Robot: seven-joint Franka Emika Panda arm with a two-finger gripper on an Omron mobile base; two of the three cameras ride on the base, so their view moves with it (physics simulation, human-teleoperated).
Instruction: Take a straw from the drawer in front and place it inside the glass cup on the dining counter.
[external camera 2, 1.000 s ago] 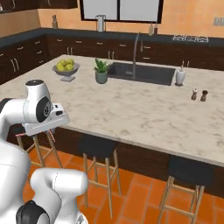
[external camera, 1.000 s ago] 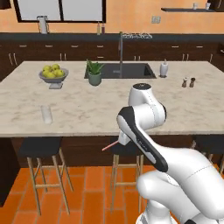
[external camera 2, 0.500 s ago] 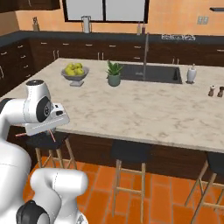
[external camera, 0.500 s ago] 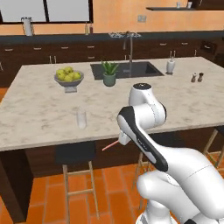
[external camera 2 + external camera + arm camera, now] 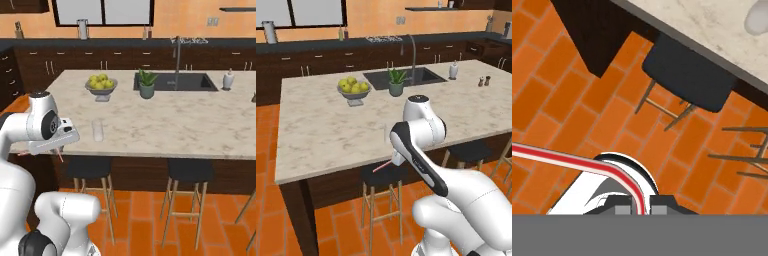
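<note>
Below the dining counter (image 5: 165, 131) edge, claw (image 5: 639, 207) clenched on the straw (image 5: 572, 162) — glass cup (image 5: 97, 130) near that edge.

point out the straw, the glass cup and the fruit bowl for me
straw (image 5: 572, 161): hand view, on the long red-and-white shaft left of the bend.
glass cup (image 5: 97, 130): right base view, on its clear side wall.
fruit bowl (image 5: 354, 93): left base view, on its grey outer wall below the fruit.

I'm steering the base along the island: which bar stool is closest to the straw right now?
The stool tucked under the dining counter's near edge, just below the straw clamped in the shut pincer. The other stool stands farther along the island.
</note>
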